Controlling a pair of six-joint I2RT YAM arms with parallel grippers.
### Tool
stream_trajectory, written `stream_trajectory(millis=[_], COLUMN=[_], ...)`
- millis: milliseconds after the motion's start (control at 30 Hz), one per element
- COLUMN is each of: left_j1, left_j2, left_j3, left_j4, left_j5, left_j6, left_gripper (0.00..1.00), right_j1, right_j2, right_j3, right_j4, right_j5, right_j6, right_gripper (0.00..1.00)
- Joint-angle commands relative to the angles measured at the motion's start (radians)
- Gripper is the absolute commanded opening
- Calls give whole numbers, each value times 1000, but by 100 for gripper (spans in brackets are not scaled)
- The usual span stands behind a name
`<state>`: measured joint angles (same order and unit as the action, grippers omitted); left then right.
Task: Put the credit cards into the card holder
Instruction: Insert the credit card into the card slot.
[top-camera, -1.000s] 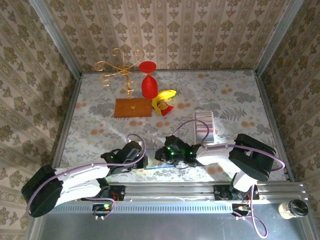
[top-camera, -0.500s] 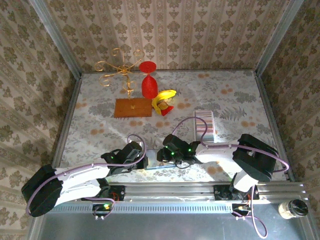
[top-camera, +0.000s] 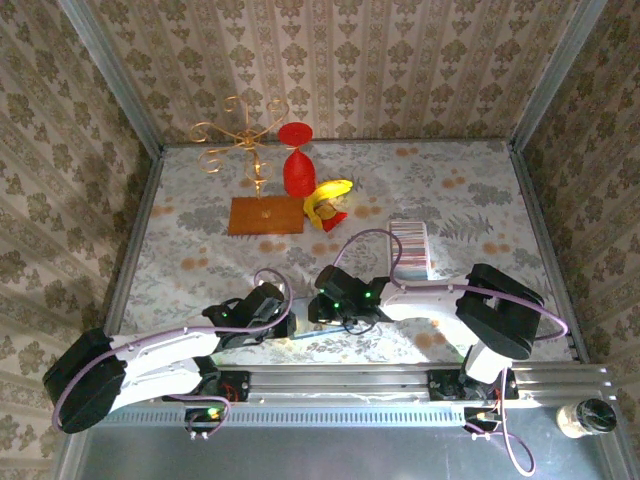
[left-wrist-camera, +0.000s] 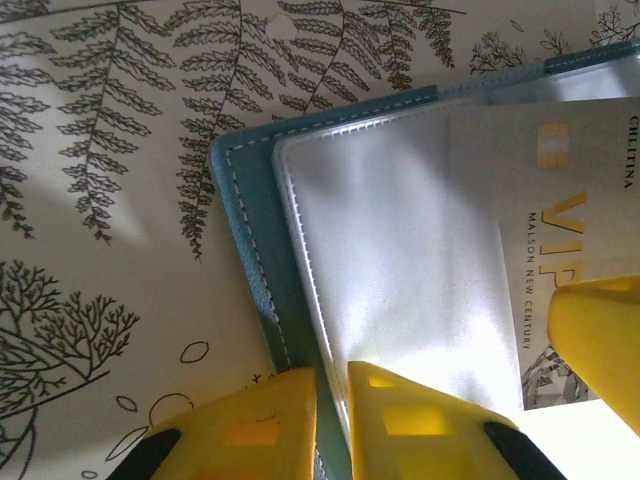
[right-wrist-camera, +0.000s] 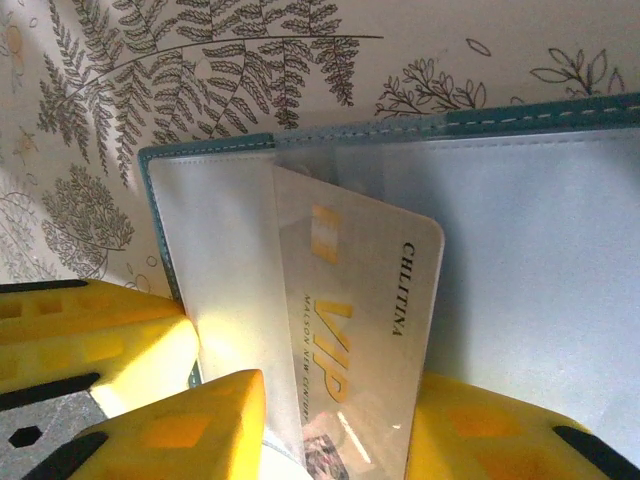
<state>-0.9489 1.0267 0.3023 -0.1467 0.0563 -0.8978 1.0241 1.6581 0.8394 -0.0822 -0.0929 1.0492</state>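
Observation:
A pale credit card (right-wrist-camera: 370, 300) with gold VIP lettering stands between the fingers of my right gripper (right-wrist-camera: 340, 420), which is partly open. Its top end lies partly under a clear sleeve of the teal-edged card holder (right-wrist-camera: 520, 250). My left gripper (left-wrist-camera: 332, 400) is shut on the card holder's (left-wrist-camera: 250, 250) near edge, with the teal cover and the sleeve rim between its fingers. From the left wrist the card (left-wrist-camera: 560, 220) shows at the right. From above, both grippers (top-camera: 280, 325) (top-camera: 325, 310) meet at the table's front edge over the holder (top-camera: 305, 337).
A long striped ribbed tray (top-camera: 410, 250) lies right of centre. At the back stand a brown board (top-camera: 265, 215) with a gold wire stand (top-camera: 240, 140), a red goblet-shaped object (top-camera: 297, 165) and a banana (top-camera: 330, 195). Patterned walls enclose the table.
My right gripper has barely shifted. The left arm has stayed put.

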Motion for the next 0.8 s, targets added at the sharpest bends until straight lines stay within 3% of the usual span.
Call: stream_trajectory(millis=[0,267,633,767], left_j1=[-9,-9,-10,-7], left_j2=[16,17,28,41], left_j3=[-2,-3,6,21], left_j4=[-28,-27,-33,-48], left_j5=[-7,-6,-27,-29], left_j6=[-9,-9,6,19], left_gripper=[16,16,16,16], right_j1=[10,10,10,11], right_j2=[-7,11,66,78], right_j3=[23,64,120,133], right_j4=[-93,-165,-169,-169], right_j5=[62,91,74,56], right_j6=[-31,-67,-122,-132], right_gripper=[39,39,27,27])
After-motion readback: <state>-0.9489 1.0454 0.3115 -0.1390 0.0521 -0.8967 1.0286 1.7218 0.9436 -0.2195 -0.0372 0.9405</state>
